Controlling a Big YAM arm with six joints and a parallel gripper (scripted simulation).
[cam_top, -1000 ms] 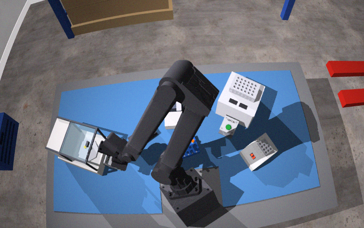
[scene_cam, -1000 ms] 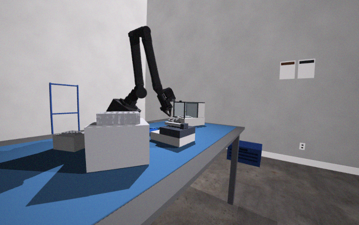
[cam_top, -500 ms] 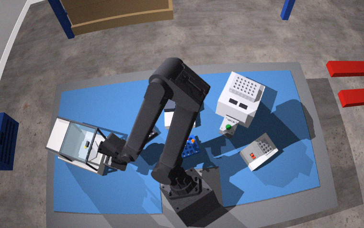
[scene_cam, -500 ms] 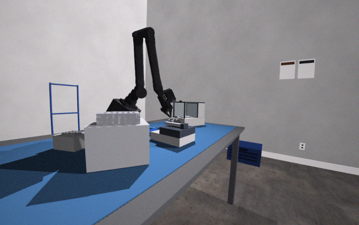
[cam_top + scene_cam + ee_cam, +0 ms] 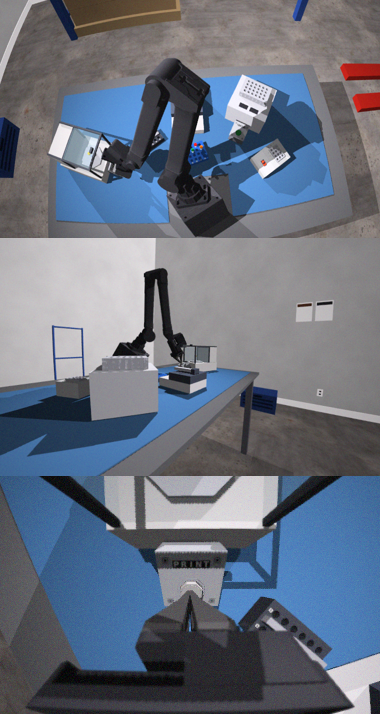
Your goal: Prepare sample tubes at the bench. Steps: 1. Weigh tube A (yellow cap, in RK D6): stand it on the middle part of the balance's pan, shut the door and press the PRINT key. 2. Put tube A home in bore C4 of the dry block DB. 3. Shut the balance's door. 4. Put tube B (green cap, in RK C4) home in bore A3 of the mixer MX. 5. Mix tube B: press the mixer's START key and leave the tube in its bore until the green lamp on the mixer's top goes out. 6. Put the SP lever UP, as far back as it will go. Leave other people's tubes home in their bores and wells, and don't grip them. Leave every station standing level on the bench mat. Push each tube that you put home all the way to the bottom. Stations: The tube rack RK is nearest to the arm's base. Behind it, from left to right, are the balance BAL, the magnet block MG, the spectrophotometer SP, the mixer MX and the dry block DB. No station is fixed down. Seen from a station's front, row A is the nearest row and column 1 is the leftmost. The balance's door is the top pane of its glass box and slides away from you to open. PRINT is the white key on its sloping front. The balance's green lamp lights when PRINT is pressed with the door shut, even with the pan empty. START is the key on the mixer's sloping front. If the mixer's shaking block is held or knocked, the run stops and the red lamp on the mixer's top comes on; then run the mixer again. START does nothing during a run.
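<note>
Pressed together with nothing between the tips: one black two-fingered hand [image 5: 113, 168] [image 5: 180, 365] [image 5: 189, 595], pointed at one white round PRINT key [image 5: 191, 589] on the sloping front of one white, glass-sided balance [image 5: 60, 137] [image 5: 213, 366] [image 5: 190, 534]. For pressing well, line up the closed tips with the key's middle, go in square to the slope, push just far enough for the green lamp, then back straight off; avoid any sideways shove, likely to slide the loose balance. Inside, under what looks like a shut glass door [image 5: 79, 144], one yellow cap [image 5: 88, 153], taken as tube A's; hard to tell how upright. Next rightward, one dark magnet block [image 5: 160, 139] [image 5: 322, 648], partly hidden, several round holes, not fully countable. Then one blue rack [image 5: 203, 155] with three coloured caps in sight: one green [image 5: 192, 150], one red [image 5: 195, 144], one orange [image 5: 201, 146]. Farther right, one large white box [image 5: 234, 112] [image 5: 124, 394], probably the mixer, with two dark windows and one green round key [image 5: 238, 132]; last, one pale dry block [image 5: 259, 161] [image 5: 71, 389] with one orange-red part.

From up above, with twelve at the far side of the bench, I can see the arm's elbow [image 5: 168, 71] [image 5: 157, 273] has swung over toward nine o'clock compared with a second ago. Side-on it has shifted toward three and sunk a touch, and the gripper [image 5: 116, 169] [image 5: 180, 364] [image 5: 189, 595] has dipped slightly toward six.

The arm's upright part has slid toward nine too. On the rack [image 5: 203, 154] [image 5: 162, 375] it now leaves a red cap [image 5: 195, 144] and a green cap [image 5: 192, 149] showing, where just the orange one peeked out. At the spectrophotometer [image 5: 199, 124] [image 5: 179, 386] [image 5: 350, 681], more white shows on its three o'clock side, less toward nine. The magnet block [image 5: 160, 135] [image 5: 265, 611] has come out of deep shadow.
</note>
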